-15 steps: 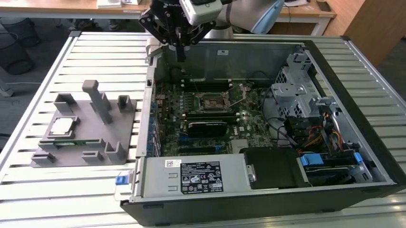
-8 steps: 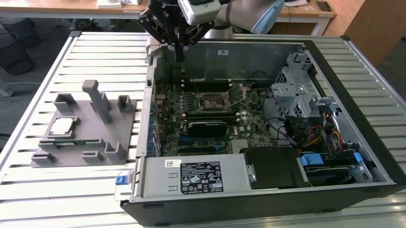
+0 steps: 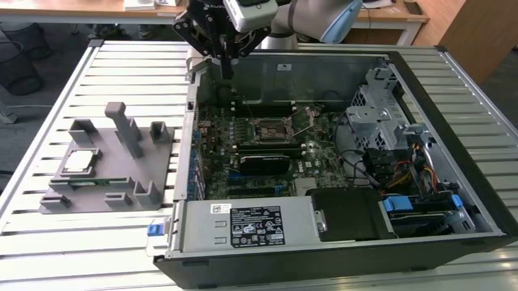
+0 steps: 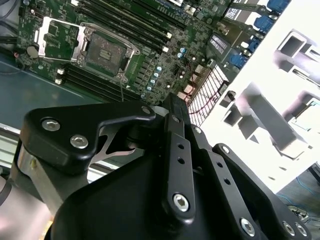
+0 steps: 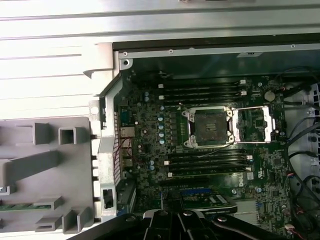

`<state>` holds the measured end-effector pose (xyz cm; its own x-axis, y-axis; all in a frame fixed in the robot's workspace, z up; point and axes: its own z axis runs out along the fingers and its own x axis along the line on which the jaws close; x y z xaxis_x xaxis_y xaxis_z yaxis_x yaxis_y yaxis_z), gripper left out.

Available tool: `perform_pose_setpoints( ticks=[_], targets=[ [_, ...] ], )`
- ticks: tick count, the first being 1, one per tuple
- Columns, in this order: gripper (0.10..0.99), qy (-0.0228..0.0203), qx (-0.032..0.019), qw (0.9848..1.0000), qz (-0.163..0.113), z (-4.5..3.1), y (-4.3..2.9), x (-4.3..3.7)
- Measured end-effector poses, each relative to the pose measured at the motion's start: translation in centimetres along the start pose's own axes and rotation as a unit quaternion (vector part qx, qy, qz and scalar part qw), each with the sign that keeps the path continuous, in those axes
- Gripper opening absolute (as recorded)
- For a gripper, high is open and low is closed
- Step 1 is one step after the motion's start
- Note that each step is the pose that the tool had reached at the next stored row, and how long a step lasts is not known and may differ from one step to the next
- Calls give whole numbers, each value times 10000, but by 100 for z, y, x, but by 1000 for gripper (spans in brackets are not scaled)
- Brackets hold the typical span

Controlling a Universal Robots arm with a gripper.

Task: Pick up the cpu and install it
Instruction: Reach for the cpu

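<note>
The cpu (image 3: 79,160), a pale silver square chip, lies flat in a pocket of the grey fixture (image 3: 121,151) on the exterior view's left, outside the computer case. My gripper (image 3: 225,68) hangs above the case's back left corner, far from the chip. Its black fingers (image 4: 176,131) are drawn together, shut on nothing. On the motherboard the cpu socket (image 3: 271,128) stands bare with its metal frame swung open; both wrist views show the socket (image 5: 209,127) (image 4: 106,53) and the open frame (image 5: 255,123) (image 4: 60,36).
The open black computer case (image 3: 453,151) holds a drive cage (image 3: 376,112), cables and a power supply (image 3: 251,225). A green memory stick (image 3: 89,180) rests in the fixture. Everything sits on a slatted metal table (image 3: 121,66).
</note>
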<state>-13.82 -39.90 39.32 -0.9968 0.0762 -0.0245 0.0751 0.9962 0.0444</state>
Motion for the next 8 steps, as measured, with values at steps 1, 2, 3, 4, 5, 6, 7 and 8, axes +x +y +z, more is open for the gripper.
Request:
perform_pose_setpoints(
  ticks=[1, 2, 3, 4, 5, 6, 7, 8],
  targets=[
    [106, 0, 0, 10000, 0, -1, 0, 6],
    [106, 0, 1, 10000, 0, -1, -1, 11],
    [106, 0, 0, 10000, 0, -1, -1, 17],
    [106, 0, 1, 10000, 0, -1, -1, 22],
    [106, 0, 0, 10000, 0, -1, -2, 27],
    [106, 0, 1, 10000, 0, -1, -2, 33],
    [106, 0, 1, 10000, 0, -1, -3, 38],
    [106, 0, 1, 10000, 0, -1, -3, 44]
  ],
)
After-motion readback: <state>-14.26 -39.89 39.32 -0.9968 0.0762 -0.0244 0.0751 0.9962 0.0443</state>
